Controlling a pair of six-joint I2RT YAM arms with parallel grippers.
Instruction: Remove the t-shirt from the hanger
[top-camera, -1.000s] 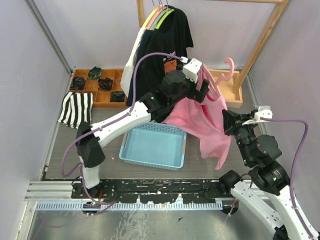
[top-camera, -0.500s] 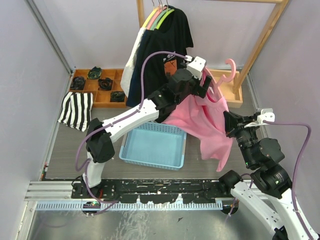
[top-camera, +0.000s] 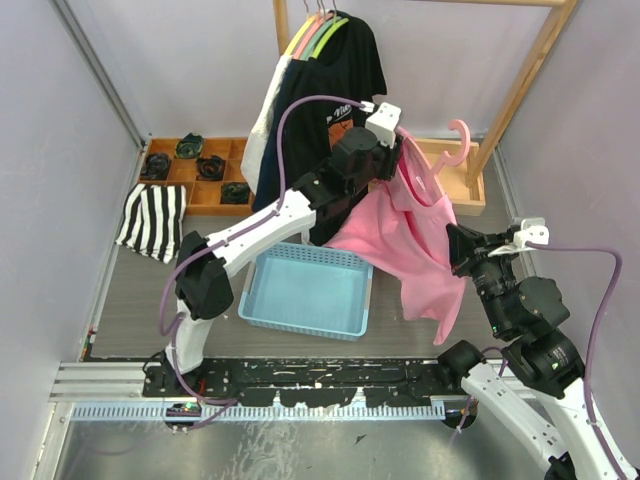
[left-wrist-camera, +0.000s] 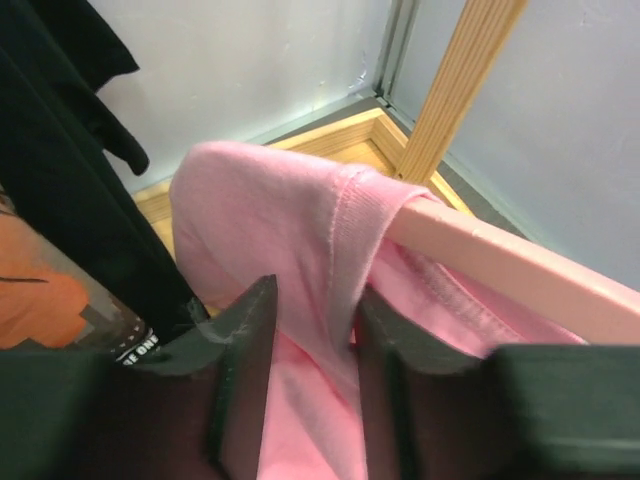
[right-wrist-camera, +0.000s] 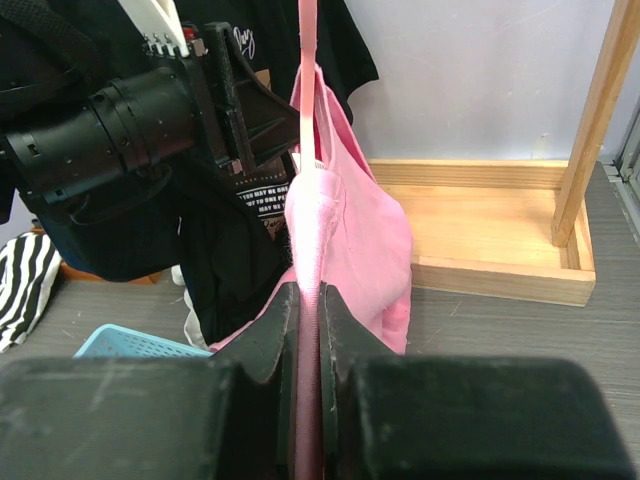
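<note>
A pink t-shirt hangs on a pink hanger held in the air in front of the clothes rack. My right gripper is shut on the hanger's lower end; in the right wrist view its fingers pinch the thin pink bar edge-on, with the t-shirt draped over it. My left gripper is at the upper shoulder. In the left wrist view its jaws stand narrowed around a fold of the t-shirt's neck band, with a gap on the left side. The bare hanger arm runs right.
A light blue basket sits on the table below the shirt. Black shirts hang on the wooden rack, whose post and base stand behind. A wooden tray of dark items and a striped cloth lie at left.
My left gripper has shifted level to the hanger's shoulder and its jaws have narrowed from wide open around the shirt's neck fold. The right gripper has kept its hold.
</note>
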